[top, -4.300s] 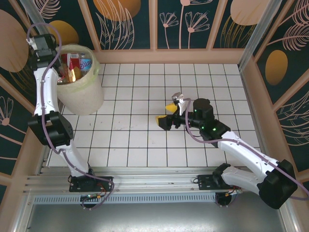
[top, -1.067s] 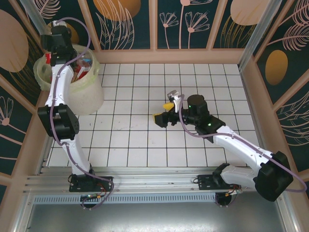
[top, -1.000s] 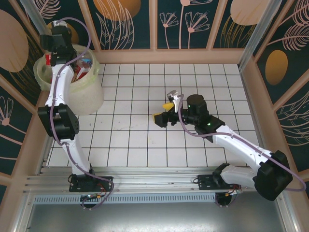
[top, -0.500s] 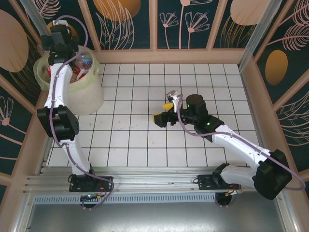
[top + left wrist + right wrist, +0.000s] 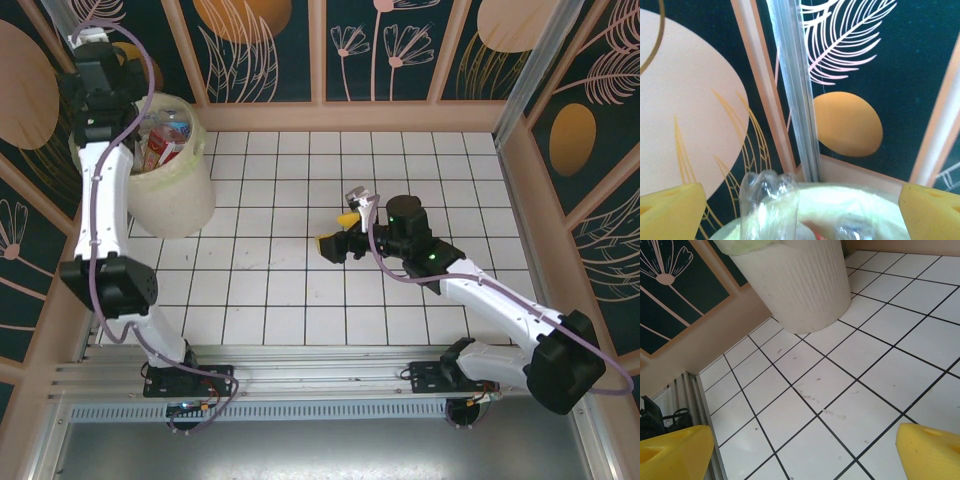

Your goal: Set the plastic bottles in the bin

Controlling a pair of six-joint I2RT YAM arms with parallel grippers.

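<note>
top: bin stands in the far left corner, plastic bottles heaped inside up to its rim. left arm reaches above the bin's left rim. right gripper hangs well right of the bin over white tiles, fingers spread, nothing between them.

left wrist: left gripper released wide, empty, just above the bin. a clear crushed bottle pokes up past the rim.

right wrist: bin's ribbed wall ahead, yellow pads apart.

risk: the pile is high, so an arm clipping that tall bottle on retreat could tip it out of the bin.
</note>
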